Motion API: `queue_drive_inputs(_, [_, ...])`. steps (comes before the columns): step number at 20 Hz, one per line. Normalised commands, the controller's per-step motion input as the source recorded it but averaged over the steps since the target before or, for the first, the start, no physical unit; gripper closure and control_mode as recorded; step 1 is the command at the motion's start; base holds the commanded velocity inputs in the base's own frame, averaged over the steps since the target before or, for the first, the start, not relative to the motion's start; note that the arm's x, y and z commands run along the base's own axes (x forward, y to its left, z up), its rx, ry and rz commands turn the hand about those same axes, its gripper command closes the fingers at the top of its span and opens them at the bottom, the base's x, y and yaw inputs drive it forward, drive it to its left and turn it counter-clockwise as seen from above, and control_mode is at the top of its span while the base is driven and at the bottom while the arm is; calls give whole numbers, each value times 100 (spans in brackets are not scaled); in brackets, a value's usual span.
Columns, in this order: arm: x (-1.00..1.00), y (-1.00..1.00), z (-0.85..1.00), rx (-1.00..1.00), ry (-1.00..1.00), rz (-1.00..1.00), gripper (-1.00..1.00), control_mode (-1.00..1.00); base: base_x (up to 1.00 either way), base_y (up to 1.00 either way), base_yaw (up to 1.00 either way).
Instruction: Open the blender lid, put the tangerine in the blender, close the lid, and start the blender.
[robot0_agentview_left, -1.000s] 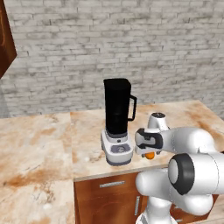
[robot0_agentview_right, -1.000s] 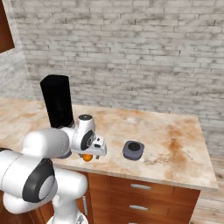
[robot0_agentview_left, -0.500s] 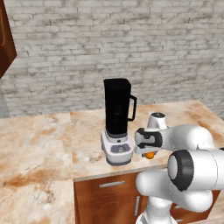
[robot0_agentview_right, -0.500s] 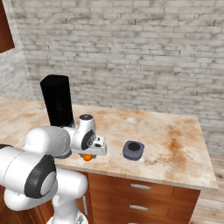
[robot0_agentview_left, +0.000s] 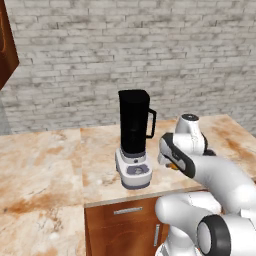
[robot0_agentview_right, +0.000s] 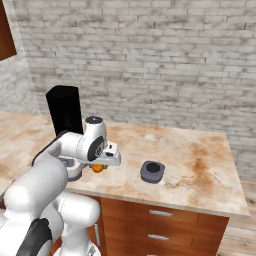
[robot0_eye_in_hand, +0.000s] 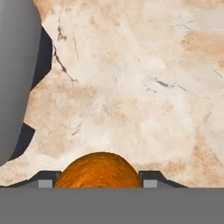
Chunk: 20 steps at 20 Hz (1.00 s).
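The blender (robot0_agentview_left: 134, 125) is a tall black jar with a side handle on a light grey base, standing near the counter's front edge; it also rises behind my arm in the right base view (robot0_agentview_right: 65, 107). The blender lid (robot0_agentview_right: 152, 171), a small grey cap with a dark knob, lies on the counter to the right, apart from the jar. The tangerine (robot0_eye_in_hand: 98, 169) is held low over the counter just right of the blender base, and shows orange under my hand (robot0_agentview_right: 97, 168) (robot0_agentview_left: 172, 166). My gripper (robot0_eye_in_hand: 98, 180) is shut on it, one fingertip against each side.
The marble counter (robot0_agentview_right: 200, 165) runs wide to the right of the lid and far to the left of the blender (robot0_agentview_left: 45, 165). A brick wall (robot0_agentview_left: 150, 55) stands behind. Wooden drawers (robot0_agentview_right: 160, 215) sit below the front edge.
The fingers have closed from wide open onto the tangerine. The arm has raised the hand; the blender has hardly moved.
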Motion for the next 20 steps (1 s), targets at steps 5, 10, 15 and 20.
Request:
queue_drive_inputs(5, [-19, 0, 100, 0, -10, 0, 100, -100, 0, 0, 0])
queue_drive_inputs(10, [-10, 4, 98, 0, -11, 0, 100, -100, 0, 0, 0])
queue_drive_inputs(15, [0, 9, 100, 0, -12, 0, 100, -100, 0, 0, 0])
queue_drive_inputs(20, [0, 12, 99, 0, -11, 0, 100, -100, 0, 0, 0])
